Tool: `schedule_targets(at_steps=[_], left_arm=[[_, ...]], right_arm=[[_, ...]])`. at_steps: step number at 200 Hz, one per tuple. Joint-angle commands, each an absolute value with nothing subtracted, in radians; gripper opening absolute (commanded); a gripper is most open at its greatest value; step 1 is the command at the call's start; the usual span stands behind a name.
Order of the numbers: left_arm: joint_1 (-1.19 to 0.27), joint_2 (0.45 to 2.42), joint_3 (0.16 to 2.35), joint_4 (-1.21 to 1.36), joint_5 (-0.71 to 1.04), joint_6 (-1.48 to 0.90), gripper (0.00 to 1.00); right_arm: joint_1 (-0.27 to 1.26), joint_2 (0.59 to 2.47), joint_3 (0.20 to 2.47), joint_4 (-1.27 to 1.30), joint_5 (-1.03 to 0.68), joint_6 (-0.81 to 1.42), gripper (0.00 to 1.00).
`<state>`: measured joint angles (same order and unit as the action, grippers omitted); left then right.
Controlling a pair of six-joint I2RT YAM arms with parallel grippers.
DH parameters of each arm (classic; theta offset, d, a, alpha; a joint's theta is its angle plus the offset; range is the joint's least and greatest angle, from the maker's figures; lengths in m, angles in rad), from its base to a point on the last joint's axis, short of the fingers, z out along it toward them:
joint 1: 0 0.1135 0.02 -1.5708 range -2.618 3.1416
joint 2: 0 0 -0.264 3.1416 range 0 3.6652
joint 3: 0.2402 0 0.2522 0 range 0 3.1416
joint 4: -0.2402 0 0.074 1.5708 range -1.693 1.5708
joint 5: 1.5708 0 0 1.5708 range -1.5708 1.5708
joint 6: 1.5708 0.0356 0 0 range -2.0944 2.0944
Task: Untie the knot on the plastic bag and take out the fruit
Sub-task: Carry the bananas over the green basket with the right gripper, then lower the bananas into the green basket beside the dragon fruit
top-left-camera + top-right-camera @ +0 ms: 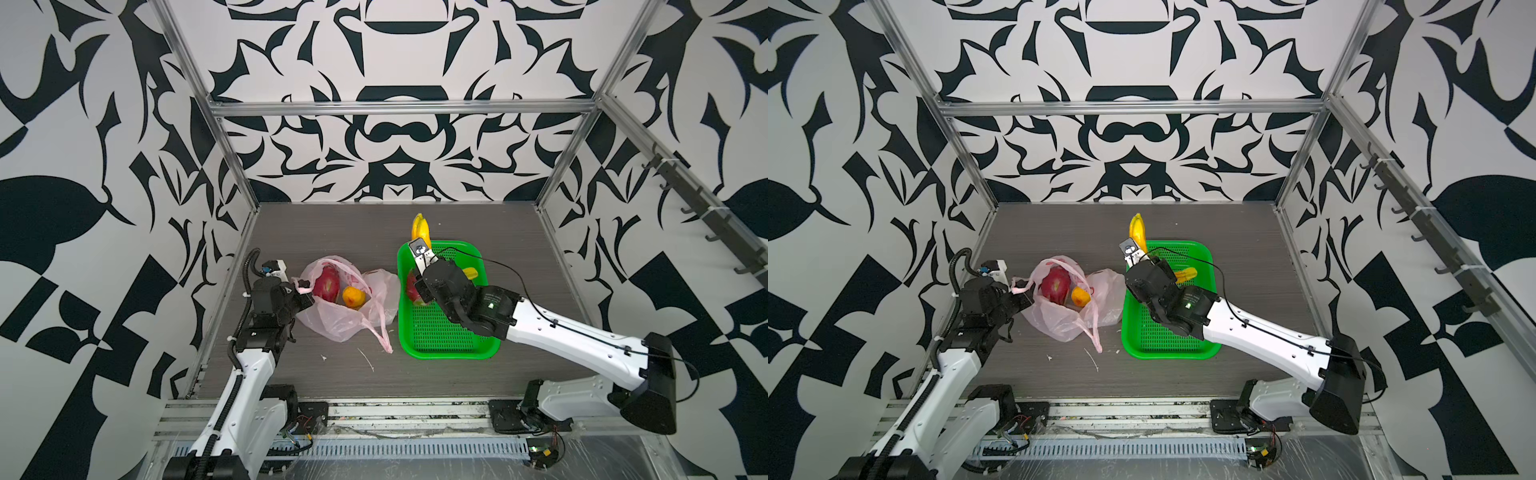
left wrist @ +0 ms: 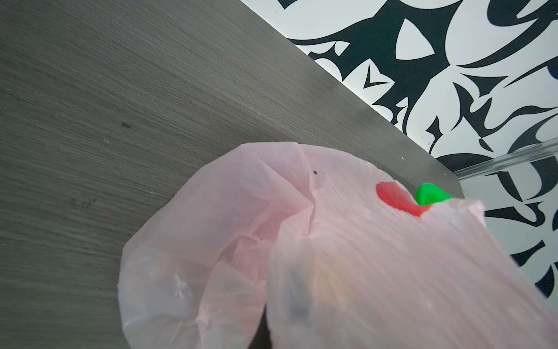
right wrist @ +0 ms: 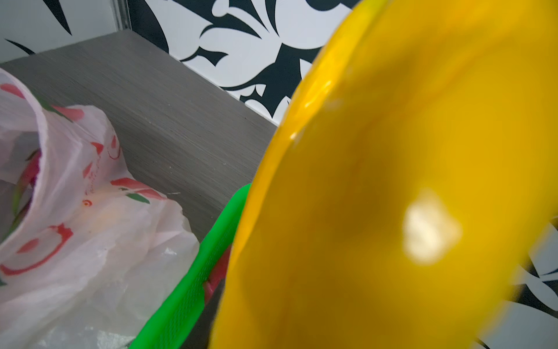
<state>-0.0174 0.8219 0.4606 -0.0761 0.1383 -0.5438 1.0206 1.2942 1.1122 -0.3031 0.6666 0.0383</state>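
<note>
left gripper [image 1: 306, 294] clenched on bag [image 1: 328, 326] rim near table's [image 1: 332, 224] left edge; dragon fruit [image 1: 326, 284] and orange fruit [image 1: 353, 297] sit inside bag; open table behind; right gripper [image 1: 422, 251] grasps bananas [image 1: 420, 226] above basket's [image 1: 449, 352] far-left corner; basket rim just beside bag

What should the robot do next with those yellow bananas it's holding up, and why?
Probably lower the bananas into the green basket: the right hand holds them up at its far corner, not yet set down, and one dragon fruit already lies inside.
</note>
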Motion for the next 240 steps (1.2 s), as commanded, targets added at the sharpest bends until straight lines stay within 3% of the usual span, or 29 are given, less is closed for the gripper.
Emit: schedule_targets(at_steps=[1, 68, 240], left_arm=[[-0.015, 0.820, 0.505, -0.095, 0.140, -0.530, 0.00], [-0.015, 0.810, 0.507, -0.110, 0.132, -0.532, 0.00], [-0.015, 0.785, 0.505, -0.137, 0.126, -0.531, 0.00]], right_arm=[[1.041, 1.255, 1.102, -0.310, 0.742, 0.076, 0.18], [1.097, 1.262, 1.027, -0.381, 0.841, 0.145, 0.18], [1.079, 1.326, 0.848, -0.343, 0.773, 0.356, 0.19]])
